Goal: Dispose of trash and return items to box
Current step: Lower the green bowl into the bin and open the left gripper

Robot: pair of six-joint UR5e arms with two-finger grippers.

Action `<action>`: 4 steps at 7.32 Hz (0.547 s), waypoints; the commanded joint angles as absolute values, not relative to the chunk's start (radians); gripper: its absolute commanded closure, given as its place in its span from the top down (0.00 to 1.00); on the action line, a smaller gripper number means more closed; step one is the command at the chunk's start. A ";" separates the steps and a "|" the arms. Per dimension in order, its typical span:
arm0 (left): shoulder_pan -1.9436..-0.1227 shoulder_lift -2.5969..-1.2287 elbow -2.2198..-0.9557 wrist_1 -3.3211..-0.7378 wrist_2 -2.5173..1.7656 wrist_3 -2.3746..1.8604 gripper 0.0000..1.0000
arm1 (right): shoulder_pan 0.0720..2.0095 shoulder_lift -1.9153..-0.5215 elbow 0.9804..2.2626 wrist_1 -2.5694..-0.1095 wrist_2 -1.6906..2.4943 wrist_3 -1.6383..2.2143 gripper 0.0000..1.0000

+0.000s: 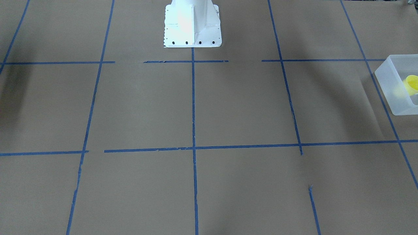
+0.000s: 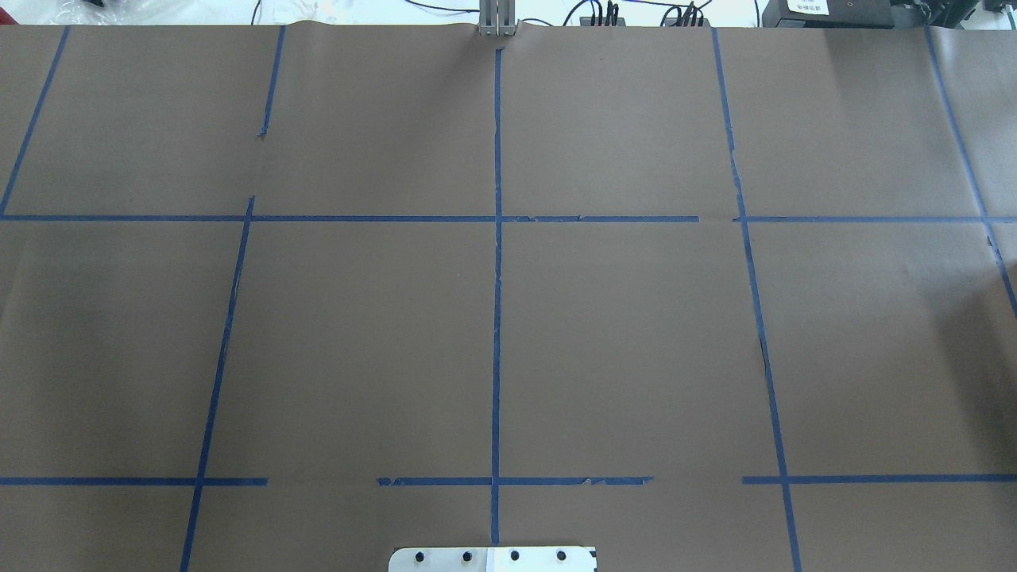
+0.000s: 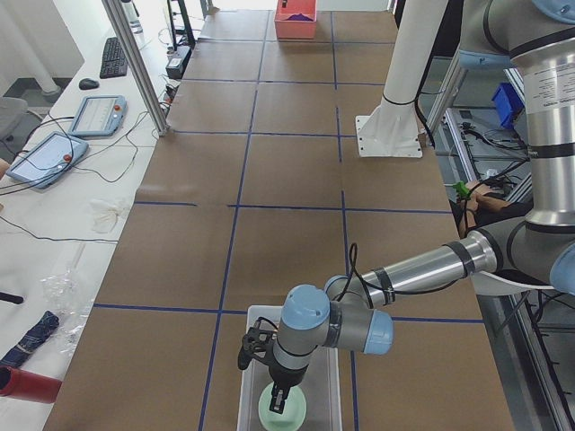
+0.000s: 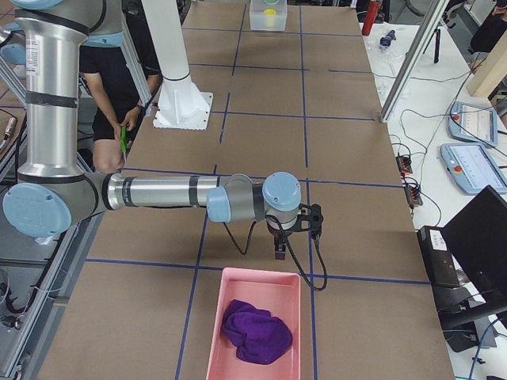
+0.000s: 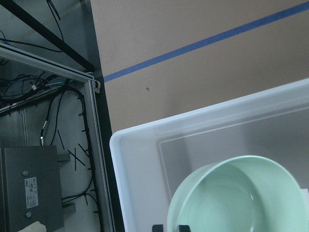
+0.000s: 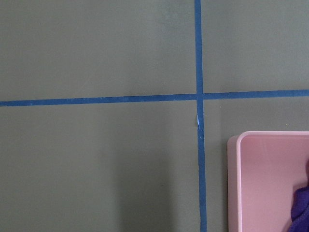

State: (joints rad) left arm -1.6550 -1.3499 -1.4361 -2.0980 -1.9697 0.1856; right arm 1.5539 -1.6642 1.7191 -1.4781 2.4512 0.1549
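The frosted white box (image 1: 392,98) stands at the table's end, and the yellow cup (image 1: 412,84) lies inside it. The mint-green bowl (image 5: 241,198) is inside the box (image 5: 140,145), high over its floor. My left gripper (image 5: 169,227) shows only its two dark fingertips (image 5: 157,227), opening at the bowl's near rim. In the exterior left view the left gripper (image 3: 280,393) hangs over the bowl (image 3: 282,411) in the box (image 3: 334,377). My right gripper (image 4: 279,249) hovers over bare table next to a pink tray; I cannot tell whether it is open or shut.
A pink tray (image 4: 255,321) holds a purple cloth (image 4: 253,331) at the table's right end; its corner (image 6: 234,183) shows in the right wrist view. The table's edge and metal frame (image 5: 91,145) lie just beside the box. Brown paper with blue tape lines (image 2: 496,318) covers the table.
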 commanded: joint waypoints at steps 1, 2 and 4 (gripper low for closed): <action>-1.683 -1.359 -1.468 -2.089 -2.033 0.179 1.00 | 1.554 -1.664 1.720 -1.477 2.451 0.155 1.00; -1.683 -1.364 -1.497 -2.086 -2.110 0.169 1.00 | 1.554 -1.664 1.723 -1.477 2.451 0.153 1.00; -1.683 -1.365 -1.584 -2.053 -2.129 0.087 1.00 | 1.554 -1.664 1.733 -1.477 2.451 0.155 1.00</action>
State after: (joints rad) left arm -1.6818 -1.3626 -1.5305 -2.0775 -2.1101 0.1457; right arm 1.5539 -1.6651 1.7294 -1.4779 2.4513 0.1545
